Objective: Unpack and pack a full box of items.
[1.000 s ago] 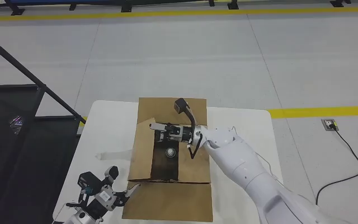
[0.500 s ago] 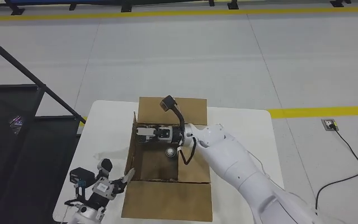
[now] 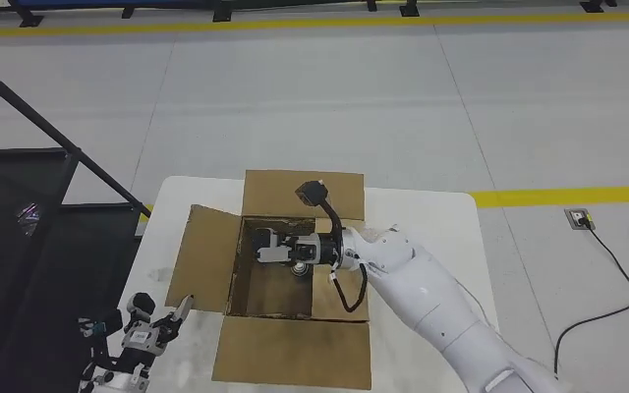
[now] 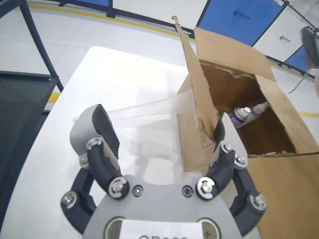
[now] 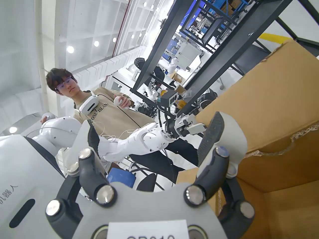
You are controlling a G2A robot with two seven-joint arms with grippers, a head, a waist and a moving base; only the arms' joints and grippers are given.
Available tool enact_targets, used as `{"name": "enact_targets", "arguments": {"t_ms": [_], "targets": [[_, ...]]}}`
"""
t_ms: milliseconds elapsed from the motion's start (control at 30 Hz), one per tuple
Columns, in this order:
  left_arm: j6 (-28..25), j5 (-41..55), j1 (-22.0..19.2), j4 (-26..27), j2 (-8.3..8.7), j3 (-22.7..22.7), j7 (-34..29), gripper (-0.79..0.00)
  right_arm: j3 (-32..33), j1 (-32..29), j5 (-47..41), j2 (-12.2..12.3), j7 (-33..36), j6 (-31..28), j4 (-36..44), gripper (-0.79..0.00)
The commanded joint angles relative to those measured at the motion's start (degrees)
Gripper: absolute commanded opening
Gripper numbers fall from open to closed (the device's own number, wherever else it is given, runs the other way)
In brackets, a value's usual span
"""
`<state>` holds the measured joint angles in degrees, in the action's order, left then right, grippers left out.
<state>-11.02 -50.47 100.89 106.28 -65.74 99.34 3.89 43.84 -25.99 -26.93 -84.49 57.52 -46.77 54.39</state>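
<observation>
The box sits in the middle of the counter, all flaps open but the right one, with a spray can lying inside; the right gripper is over the opening, spread wide and empty; the left gripper is at the near left corner, also wide open and empty, one finger right beside the left flap.
</observation>
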Motion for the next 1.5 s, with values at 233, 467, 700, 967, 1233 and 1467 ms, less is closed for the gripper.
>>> {"name": "enact_targets", "arguments": {"t_ms": [233, 467, 700, 967, 1233, 1467], "targets": [[-1.75, -0.39, -5.18, -7.63, 0.20, -0.63, -6.01, 0.000, 2.27, -4.27, 2.11, 2.92, 0.98, 0.99, 7.31, 0.000], [-2.76, -0.86, -4.75, -6.11, 0.29, 0.80, -6.04, 0.000, 2.41, -4.67, 2.37, 2.96, 0.30, 1.09, 7.67, 0.000], [-7.03, 1.87, -0.39, 5.19, 0.59, 6.35, -6.42, 0.000, 6.42, -8.60, 8.45, 4.58, -2.10, -1.17, 13.29, 0.000], [-9.33, 4.50, 2.44, 20.95, 0.66, 10.16, -8.66, 0.000, 14.64, -16.44, 13.82, 7.68, -2.96, -1.83, 22.70, 0.000], [-10.35, 6.72, -4.42, 23.32, 1.04, -2.98, -23.18, 0.000, 30.11, -31.05, 25.10, 11.10, -11.75, -5.69, 34.69, 0.000], [-4.15, 12.15, -18.34, 11.28, 0.40, -19.67, -40.01, 0.000, 40.35, -44.48, 35.38, 12.17, -22.90, -4.92, 44.19, 0.000]]}}
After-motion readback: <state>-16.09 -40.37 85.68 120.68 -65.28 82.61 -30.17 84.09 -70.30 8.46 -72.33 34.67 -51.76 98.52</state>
